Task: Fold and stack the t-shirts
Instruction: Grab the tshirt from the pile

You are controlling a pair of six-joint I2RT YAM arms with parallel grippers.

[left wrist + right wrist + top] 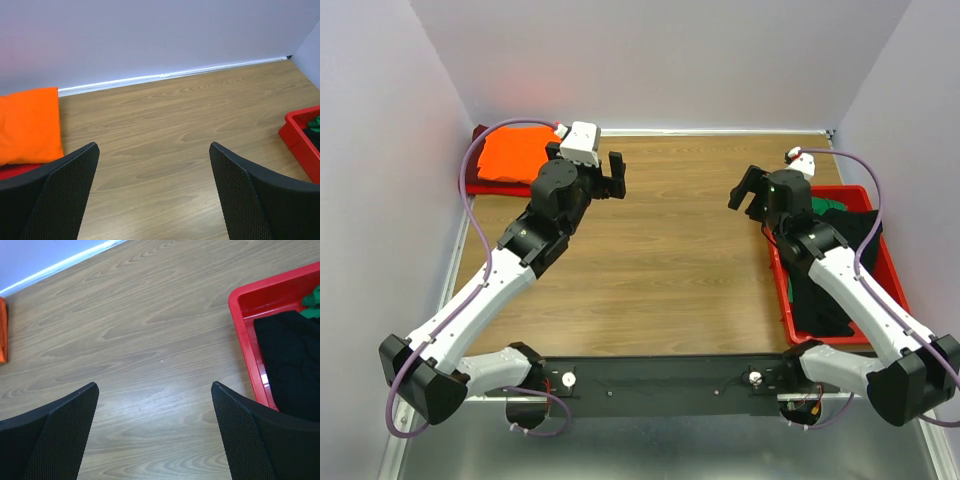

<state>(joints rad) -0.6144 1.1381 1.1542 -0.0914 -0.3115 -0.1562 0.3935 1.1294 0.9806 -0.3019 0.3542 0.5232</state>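
A wood-grain table (670, 250) hemmed by pale walls on three sides holds the laundry at its edges: the bright orange t-shirt (515, 152) lies folded flat in the far left corner, while a red plastic bin (778, 285) sits along the right side. The black t-shirt (825, 295) lies crumpled inside the bin, filling most of it, with the green t-shirt (835, 205) bunched at the bin's far end. Nothing lies on the bare wood between the two arms. The left arm reaches from its base on the black rail (660, 380) at the near edge, slanting far and inward, and its left gripper (605, 180) hovers just right of the orange shirt, jaws spread wide and holding nothing. The right arm stretches up over the bin's left wall, partly hiding the black shirt, and the right gripper (750, 195) hangs near the bin's far left corner, fingers likewise parted and empty over bare table.
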